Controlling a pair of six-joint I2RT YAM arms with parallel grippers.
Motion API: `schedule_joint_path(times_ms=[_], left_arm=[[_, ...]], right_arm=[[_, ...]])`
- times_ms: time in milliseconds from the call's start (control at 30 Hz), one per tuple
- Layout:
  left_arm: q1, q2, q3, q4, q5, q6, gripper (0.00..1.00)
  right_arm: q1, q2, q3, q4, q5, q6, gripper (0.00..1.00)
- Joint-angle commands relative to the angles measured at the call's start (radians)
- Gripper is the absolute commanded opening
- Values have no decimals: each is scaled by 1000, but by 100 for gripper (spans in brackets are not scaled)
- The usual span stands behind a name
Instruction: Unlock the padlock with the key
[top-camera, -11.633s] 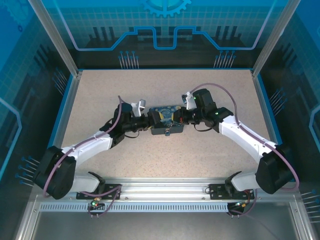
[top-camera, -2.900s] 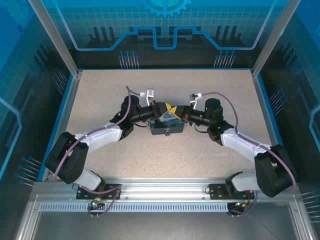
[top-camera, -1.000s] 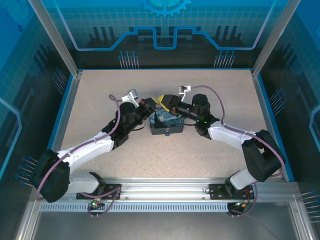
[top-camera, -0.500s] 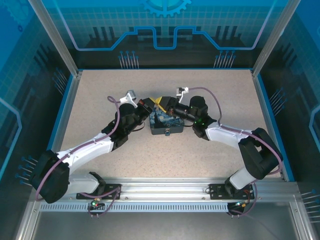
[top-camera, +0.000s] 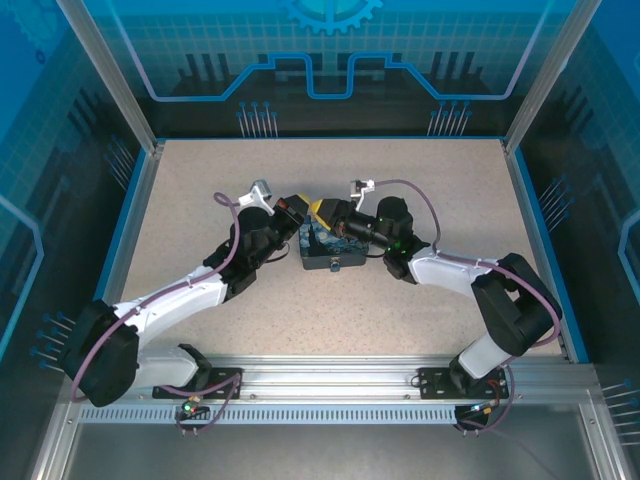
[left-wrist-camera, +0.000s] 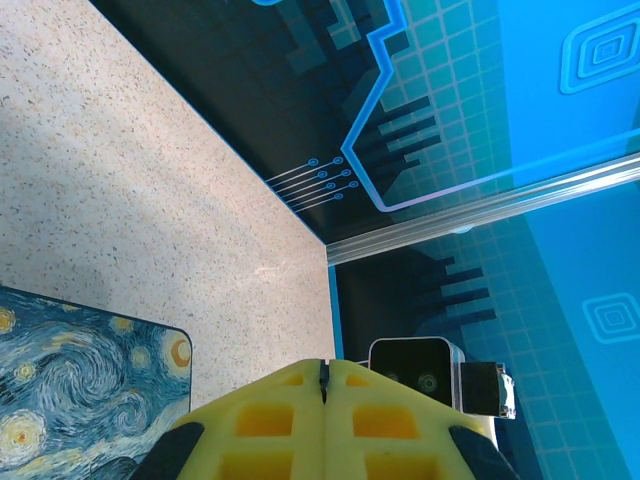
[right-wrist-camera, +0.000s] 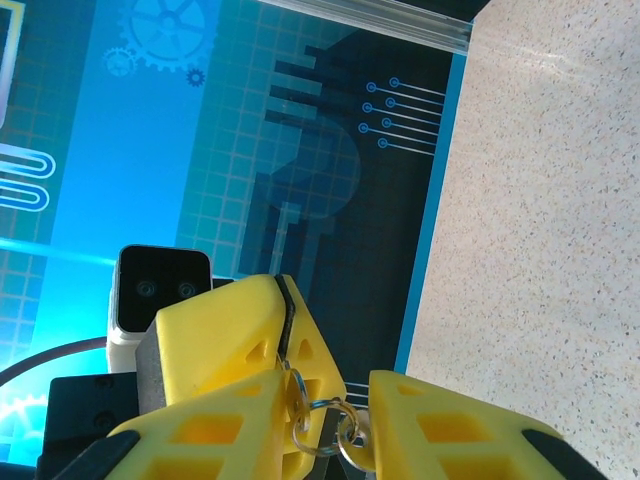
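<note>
Yellow right pincer (right-wrist-camera: 330, 392) has drawn nearer the left pincer (left-wrist-camera: 323, 372); we see its jaws apart, the key ring (right-wrist-camera: 322, 425) between them. Left pincer is clamped on the key ring (right-wrist-camera: 287, 325) above the blue box (top-camera: 335, 250).

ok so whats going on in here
Both arms meet over the blue swirl-printed box. The left gripper is shut on a small wire key ring, which hangs from its fingertips. The right gripper has its jaws apart on either side of that ring. I can't make out the key itself, and no unlocking has started yet.
</note>
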Motion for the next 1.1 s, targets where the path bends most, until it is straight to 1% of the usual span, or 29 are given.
schedule_joint_path(times_ms=[0, 167, 667, 733, 800, 833, 1000, 1067], left_arm=[[-11, -28, -5, 39, -27, 6, 0], [-11, -28, -8, 40, -30, 4, 0], [-17, -28, -14, 47, -33, 1, 0], [-17, -29, -17, 46, -32, 1, 0], [-19, -31, -23, 46, -32, 0, 0], [-18, -34, -26, 47, -35, -1, 0], [-21, -46, -38, 43, -40, -5, 0], [-21, -47, -40, 39, -43, -4, 0]], right_arm=[[13, 11, -7, 36, 13, 6, 27], [14, 17, 8, 38, 9, 9, 20], [15, 25, 38, 30, 12, 11, 9], [15, 29, 43, 31, 9, 11, 7], [16, 32, 47, 29, 8, 11, 1], [15, 33, 48, 29, 9, 11, 0], [13, 43, 59, 35, 2, 15, 0], [13, 48, 65, 37, -3, 15, 6]])
